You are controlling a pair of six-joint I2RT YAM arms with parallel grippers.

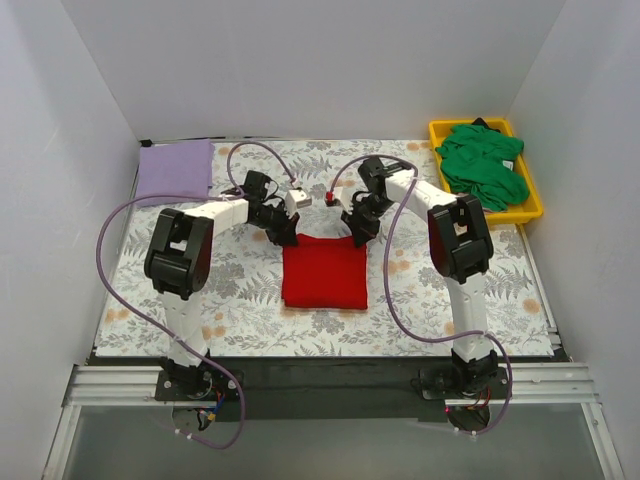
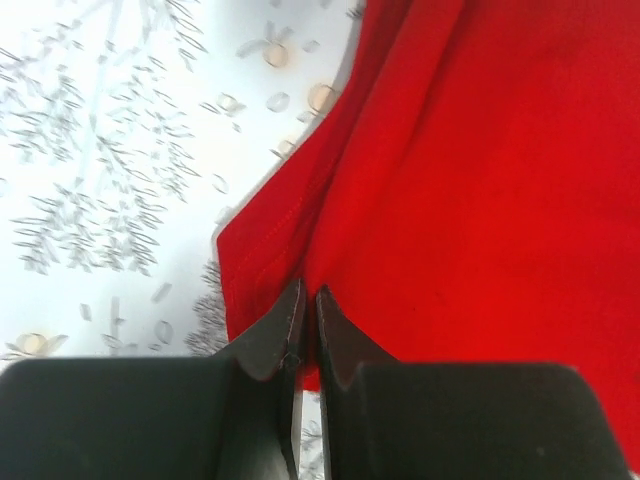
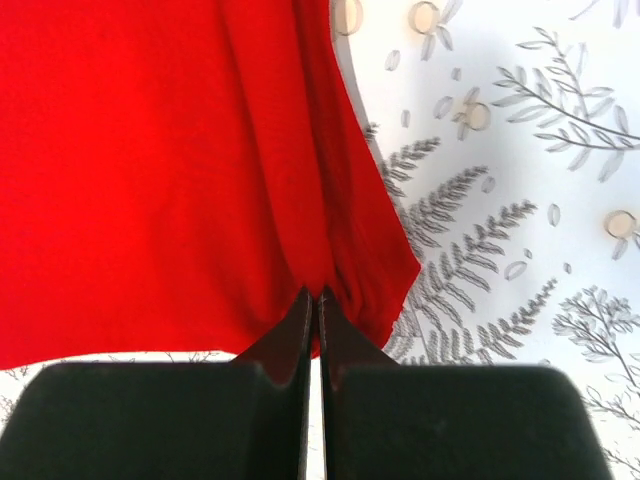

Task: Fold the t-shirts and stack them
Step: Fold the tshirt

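The bright red t-shirt (image 1: 323,272) lies folded into a rectangle at the table's middle. My left gripper (image 1: 284,236) is shut on its far left corner, and my right gripper (image 1: 360,236) is shut on its far right corner. In the left wrist view the jaws (image 2: 309,298) pinch a fold of the red cloth (image 2: 480,180) by its hemmed edge. In the right wrist view the jaws (image 3: 314,297) pinch puckered red cloth (image 3: 150,170) near its corner. A pale lavender t-shirt (image 1: 175,170) lies folded at the far left. A green t-shirt (image 1: 485,165) lies crumpled in the tray.
A yellow plastic tray (image 1: 536,200) stands at the far right corner and holds the green shirt. The floral table cloth (image 1: 240,300) covers the table. White walls close in the back and both sides. Purple cables loop beside each arm.
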